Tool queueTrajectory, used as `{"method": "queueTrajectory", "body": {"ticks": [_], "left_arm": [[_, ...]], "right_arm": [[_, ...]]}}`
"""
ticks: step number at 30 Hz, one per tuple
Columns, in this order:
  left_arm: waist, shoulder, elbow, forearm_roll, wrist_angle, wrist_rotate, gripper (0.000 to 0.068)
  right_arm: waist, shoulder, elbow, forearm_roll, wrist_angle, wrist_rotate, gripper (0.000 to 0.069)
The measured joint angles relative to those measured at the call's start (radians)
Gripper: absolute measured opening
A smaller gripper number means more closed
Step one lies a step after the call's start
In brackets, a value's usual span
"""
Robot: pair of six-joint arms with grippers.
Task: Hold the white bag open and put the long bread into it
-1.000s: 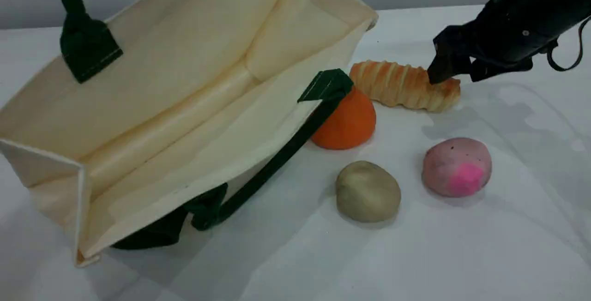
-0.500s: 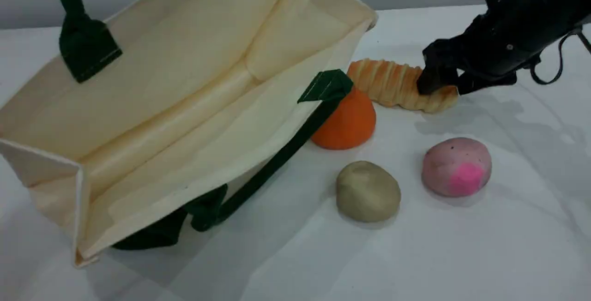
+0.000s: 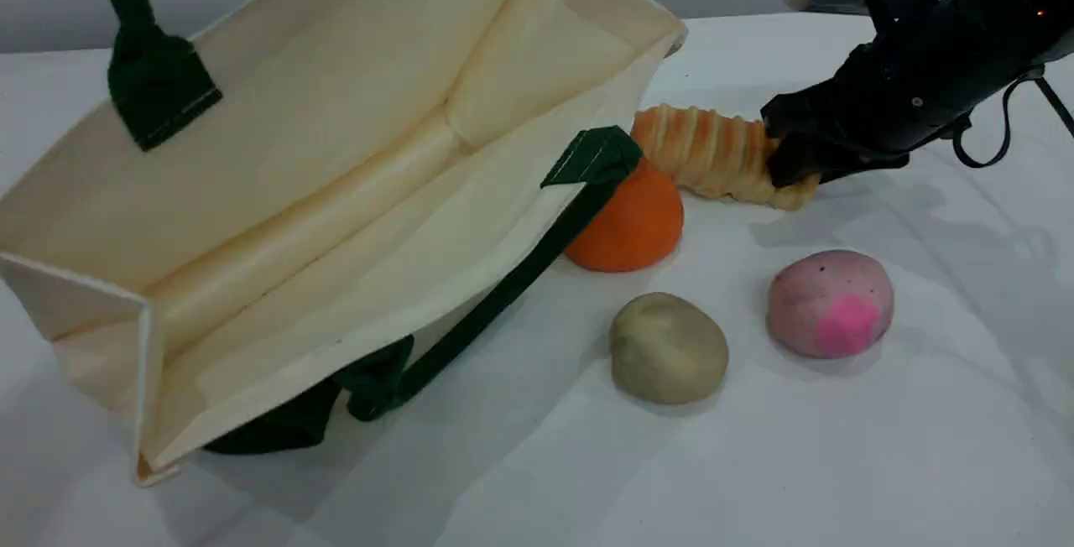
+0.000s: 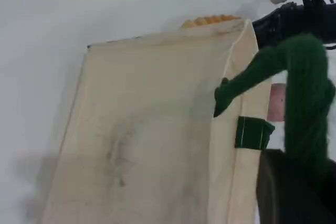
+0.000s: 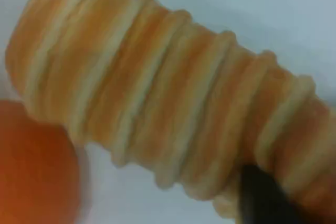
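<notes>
The right gripper [image 3: 791, 163] is pinched on the right-hand end of the long bread [image 3: 711, 153], one dark finger above that end and one below it. The loaf's long axis runs away from the jaws to their left, rising slightly. Its free end points at the mouth of the white bag [image 3: 336, 153] and is partly hidden behind the orange fruit [image 3: 631, 220]. Nearer the camera than the gripper, well apart from it, a pink lump [image 3: 829, 302] and a beige lump [image 3: 669, 347] sit on the table [image 3: 839, 463].

The right wrist view alone shows the contact up close. One black fingertip [image 5: 262, 199] is pressed against the bread [image 5: 168, 103], whose pale ridges cross its length, and the fruit [image 5: 31, 166] lies beside the far end. The bag is outside that view.

The left gripper [image 4: 296, 184] is outside the scene view. Its own camera shows its fingers together on the bag's green strap handle [image 4: 294, 77], which runs down into them. Beyond it are the bag's cream side [image 4: 147, 129], a sliver of bread [image 4: 210, 21] over the far edge, and the other arm's gripper [image 4: 273, 24].
</notes>
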Motion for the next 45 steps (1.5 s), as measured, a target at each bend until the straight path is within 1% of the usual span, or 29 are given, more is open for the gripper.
{"method": "queueTrajectory", "body": {"ticks": [1,2,5,11,15,20,23,28,32,35,39,42,45], "left_arm": [[0.000,0.000,0.000,0.000,0.000,0.000,0.0088],[0.000,0.000,0.000,0.000,0.000,0.001,0.0088],[0.000,0.000,0.000,0.000,0.000,0.012,0.0088],[0.000,0.000,0.000,0.000,0.000,0.012,0.0088],[0.000,0.000,0.000,0.000,0.002,0.015,0.0088],[0.000,0.000,0.000,0.000,0.000,0.021,0.0088],[0.000,0.000,0.000,0.000,-0.002,0.027,0.0088],[0.000,0.000,0.000,-0.001,-0.006,0.039,0.0088],[0.000,0.000,0.000,-0.003,-0.007,0.046,0.0088],[0.000,0.000,0.000,-0.033,-0.007,0.060,0.0088],[0.000,0.000,0.000,-0.089,-0.006,0.085,0.0088],[-0.005,0.000,-0.001,-0.105,0.002,0.099,0.0088],[-0.006,0.000,-0.001,-0.104,0.001,0.099,0.0088]], "right_arm": [[0.000,0.000,0.000,0.000,0.000,0.000,0.0133],[0.000,0.000,0.000,0.000,0.000,0.000,0.0118],[0.000,-0.008,0.000,0.001,-0.004,0.001,0.0117],[-0.011,-0.112,0.004,-0.001,-0.092,0.012,0.0106],[-0.060,-0.206,0.022,-0.006,-0.092,0.047,0.0102],[-0.143,-0.336,0.095,-0.053,-0.083,0.070,0.0098],[-0.181,-0.421,0.158,-0.068,-0.025,0.090,0.0098],[-0.181,-0.564,0.228,-0.126,0.118,0.170,0.0095],[-0.181,-0.651,0.233,-0.233,0.241,0.268,0.0095],[-0.176,-0.691,0.233,-0.301,0.362,0.350,0.0095],[-0.118,-0.699,0.233,-0.288,0.482,0.371,0.0091],[-0.045,-0.699,0.233,-0.307,0.501,0.371,0.0087],[0.044,-0.698,0.233,-0.326,0.486,0.368,0.0086]]}}
